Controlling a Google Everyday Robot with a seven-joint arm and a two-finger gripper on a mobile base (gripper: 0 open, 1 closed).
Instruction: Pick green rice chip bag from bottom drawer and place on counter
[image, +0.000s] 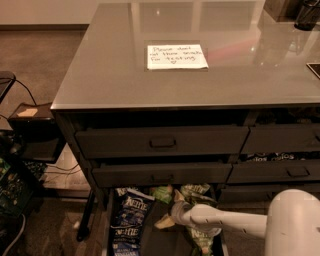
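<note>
The bottom drawer (156, 243) is pulled open at the lower edge of the camera view, its dark floor partly bare. A small bright green bag (162, 193), likely the green rice chip bag, lies at the drawer's back, half under the drawer above; its logo is hidden. My gripper (171, 212), on a white arm coming in from the right, is down in the drawer just in front of and right of that bag. The glossy grey counter (110, 70) above bears a white handwritten note (177, 56).
A dark blue Kettle bag (129, 217) lies at the drawer's left. Duller green Kettle bags (198, 190) lie right of and under the arm. Two shallower drawers (162, 142) overhang the open one. A black box (32, 127) and cables stand left of the cabinet.
</note>
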